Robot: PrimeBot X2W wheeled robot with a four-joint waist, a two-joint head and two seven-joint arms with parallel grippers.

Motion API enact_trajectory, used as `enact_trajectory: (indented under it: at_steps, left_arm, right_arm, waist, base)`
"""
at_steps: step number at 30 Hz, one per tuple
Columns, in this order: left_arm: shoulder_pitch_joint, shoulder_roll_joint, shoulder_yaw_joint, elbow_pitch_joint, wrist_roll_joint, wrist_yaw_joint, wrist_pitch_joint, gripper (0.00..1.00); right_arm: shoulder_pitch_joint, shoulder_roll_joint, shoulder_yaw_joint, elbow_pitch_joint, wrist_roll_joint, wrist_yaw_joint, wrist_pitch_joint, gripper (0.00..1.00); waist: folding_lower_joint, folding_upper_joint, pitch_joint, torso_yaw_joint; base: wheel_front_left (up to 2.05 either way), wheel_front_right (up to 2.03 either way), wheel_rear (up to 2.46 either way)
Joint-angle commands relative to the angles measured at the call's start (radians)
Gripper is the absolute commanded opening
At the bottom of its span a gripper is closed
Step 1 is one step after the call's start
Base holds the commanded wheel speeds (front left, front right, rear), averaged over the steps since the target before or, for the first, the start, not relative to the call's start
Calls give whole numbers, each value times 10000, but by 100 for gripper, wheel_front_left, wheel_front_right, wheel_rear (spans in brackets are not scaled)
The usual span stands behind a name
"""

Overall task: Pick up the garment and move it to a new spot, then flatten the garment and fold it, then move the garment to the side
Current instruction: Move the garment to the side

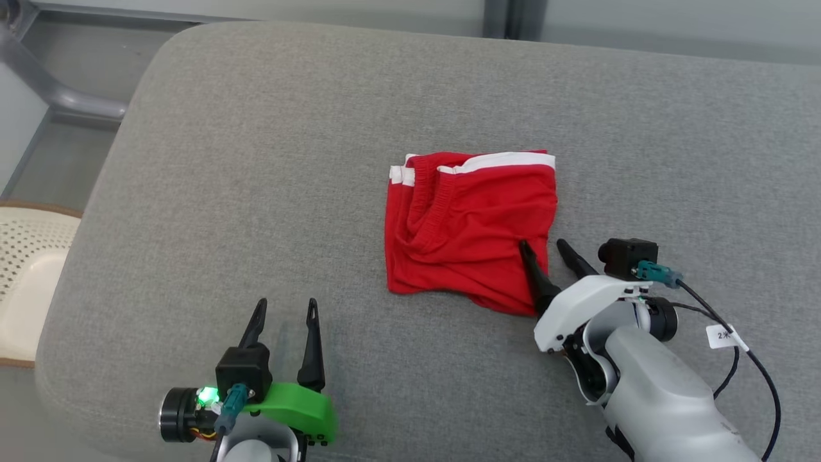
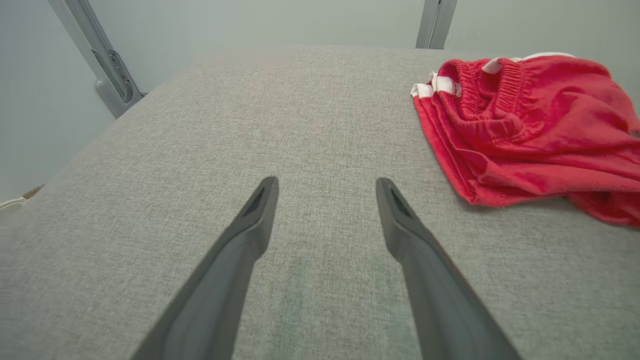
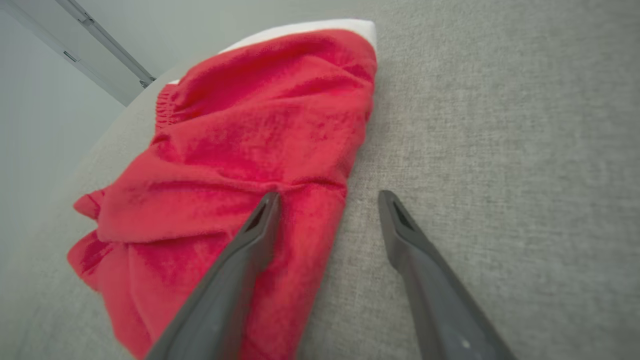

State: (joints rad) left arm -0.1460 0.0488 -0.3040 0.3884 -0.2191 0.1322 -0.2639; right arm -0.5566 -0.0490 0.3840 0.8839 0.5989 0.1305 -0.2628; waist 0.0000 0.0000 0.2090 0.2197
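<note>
Both jaws apart: right gripper [image 1: 542,244] straddles the edge of the garment [image 1: 468,218], left gripper [image 1: 287,301] idle; folding apparently done, sideways move pending.

Garment [image 1: 471,231]: you have it lying on the padded surface [image 1: 256,160], right of centre, its banded edge toward the far side.
Right gripper [image 1: 542,244]: it sits at the garment's near right corner, one finger over the cloth, the other over bare padding just beside the edge.
Left gripper [image 1: 287,303]: you see it by the padding's near edge, left of the garment and well apart from it.
Metal rail [image 1: 58,93]: beyond the padding's far left corner.
Perforated basket [image 1: 25,256]: off the padding's left edge.
</note>
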Motion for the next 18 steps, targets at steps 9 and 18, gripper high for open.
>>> enact_trajectory:
  at_steps: [9,18]
  left_arm:
    - [82,41,342,62,225,-65,1,100]
    - [304,41,641,240,273,-299,1,100]
  right_arm:
    - [-506,-48,57,63,-87,0,-10,0]
    - [248,-49,-482,-428,-355,-1,-13,0]
  waist:
    - [0,0,66,-331]
    - [0,0,-663,-2670]
  base:
    - [0,0,0]
    - [0,0,0]
